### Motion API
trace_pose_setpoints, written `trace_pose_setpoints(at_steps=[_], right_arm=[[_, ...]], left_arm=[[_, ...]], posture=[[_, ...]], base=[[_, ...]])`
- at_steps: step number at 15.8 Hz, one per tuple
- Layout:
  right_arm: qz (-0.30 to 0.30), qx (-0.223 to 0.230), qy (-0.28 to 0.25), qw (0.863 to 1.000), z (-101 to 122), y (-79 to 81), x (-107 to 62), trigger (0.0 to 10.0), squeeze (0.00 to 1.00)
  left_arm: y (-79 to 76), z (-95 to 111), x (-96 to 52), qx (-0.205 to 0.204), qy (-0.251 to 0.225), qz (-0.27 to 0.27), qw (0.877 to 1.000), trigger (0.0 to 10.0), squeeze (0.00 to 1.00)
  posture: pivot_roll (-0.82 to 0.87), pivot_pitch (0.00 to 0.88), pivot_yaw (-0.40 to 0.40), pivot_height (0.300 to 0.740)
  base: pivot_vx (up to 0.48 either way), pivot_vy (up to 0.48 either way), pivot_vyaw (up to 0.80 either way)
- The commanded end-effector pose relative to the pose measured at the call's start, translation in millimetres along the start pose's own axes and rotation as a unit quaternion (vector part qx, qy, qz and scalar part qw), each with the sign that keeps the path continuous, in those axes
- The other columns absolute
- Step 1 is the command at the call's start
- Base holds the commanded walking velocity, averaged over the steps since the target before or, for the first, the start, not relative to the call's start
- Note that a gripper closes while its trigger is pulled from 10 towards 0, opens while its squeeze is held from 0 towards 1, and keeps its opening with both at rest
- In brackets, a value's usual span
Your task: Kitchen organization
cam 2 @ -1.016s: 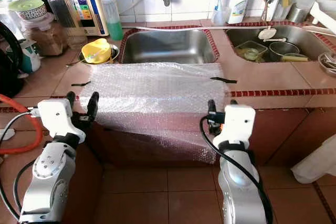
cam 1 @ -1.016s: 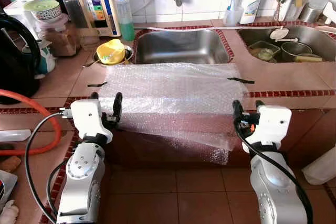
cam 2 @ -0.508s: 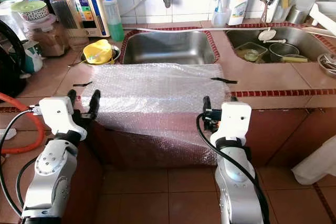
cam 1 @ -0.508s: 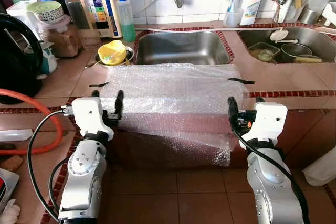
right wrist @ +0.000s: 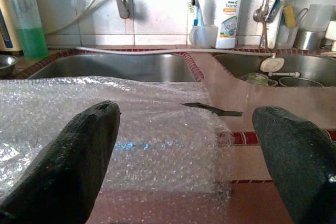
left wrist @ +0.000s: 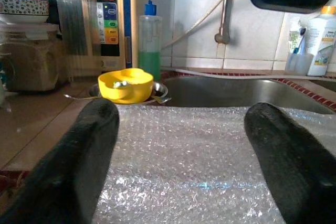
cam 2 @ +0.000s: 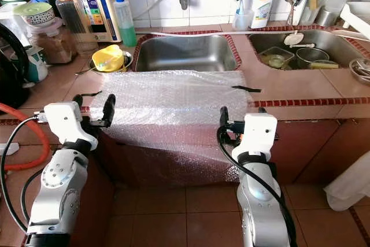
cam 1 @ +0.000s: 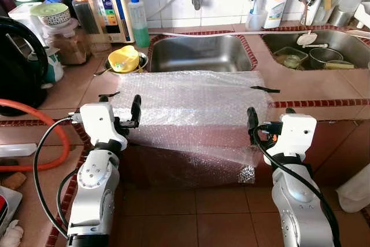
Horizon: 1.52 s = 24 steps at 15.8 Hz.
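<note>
Sheet: clear bubble-wrap sheet (cam 1: 193, 105) lies on the counter before the steel sink (cam 1: 199, 50), front edge draping over.
Long axis: side to side, spanning both arms.
Left gripper (cam 1: 118, 105): fingers spread, empty, at left edge.
Right gripper (cam 1: 269, 121): fingers spread, empty, at right edge.
Nearer arm: neither; sheet lies between them.

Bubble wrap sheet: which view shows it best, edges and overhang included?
The left eye view: the whole bubble wrap sheet is visible, taped on the counter and hanging over its front edge. The right eye view matches it. Each wrist view shows one end between open fingers.
</note>
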State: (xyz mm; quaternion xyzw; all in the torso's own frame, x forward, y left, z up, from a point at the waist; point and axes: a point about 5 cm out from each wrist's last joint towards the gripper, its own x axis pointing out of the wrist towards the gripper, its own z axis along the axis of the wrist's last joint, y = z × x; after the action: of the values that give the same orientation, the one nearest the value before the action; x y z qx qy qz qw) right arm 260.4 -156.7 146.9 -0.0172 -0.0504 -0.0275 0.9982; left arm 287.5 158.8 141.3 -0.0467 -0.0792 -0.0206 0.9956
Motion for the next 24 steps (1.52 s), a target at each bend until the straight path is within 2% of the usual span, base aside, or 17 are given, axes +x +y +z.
trace_pose_setpoints(at_steps=[1,6,7,8,10,14,24], right_arm=[[0.003,0.006,-0.001,1.0,0.2,0.3,-1.0,10.0,1.0],[0.017,-0.008,0.0,1.0,0.8,2.9,0.4,10.0,1.0],[0.019,-0.013,0.0,1.0,0.7,3.8,0.6,10.0,0.62],[0.022,-0.014,-0.002,1.0,1.0,4.7,1.1,10.0,0.0],[0.023,-0.017,-0.005,1.0,2.1,5.6,2.2,10.0,0.0],[0.023,-0.024,-0.008,0.999,2.9,4.7,2.3,10.0,0.0],[0.027,-0.029,-0.016,0.999,3.7,8.9,7.7,10.0,0.0]], left_arm=[[1.4,1.0,-0.1,0.007,0.004,0.005,1.0,10.0,1.0],[4.3,0.8,-0.9,0.026,0.012,0.019,0.999,10.0,1.0],[2.8,-0.2,-0.7,0.018,0.017,0.01,1.0,10.0,0.87],[-0.4,-0.1,0.2,0.012,0.019,0.004,1.0,10.0,0.0],[-7.7,3.0,1.2,-0.006,0.013,-0.013,1.0,10.0,0.0],[-10.2,3.0,1.8,-0.02,0.015,-0.025,0.999,10.0,0.0],[-13.1,1.6,0.9,-0.029,0.017,-0.041,0.999,10.0,0.0]], posture=[[0.03,0.011,0.073,0.74],[0.04,0.013,0.062,0.74],[0.04,0.014,0.06,0.74],[0.04,0.014,0.058,0.74],[0.03,0.015,0.059,0.74],[0.03,0.013,0.058,0.74],[0.03,0.002,0.06,0.74]], base=[[0.0,0.0,0.0],[0.0,0.0,0.0],[0.0,0.0,0.0],[0.0,0.0,0.0],[0.0,0.0,0.0],[0.0,0.0,0.0],[0.316,0.0,0.0]])
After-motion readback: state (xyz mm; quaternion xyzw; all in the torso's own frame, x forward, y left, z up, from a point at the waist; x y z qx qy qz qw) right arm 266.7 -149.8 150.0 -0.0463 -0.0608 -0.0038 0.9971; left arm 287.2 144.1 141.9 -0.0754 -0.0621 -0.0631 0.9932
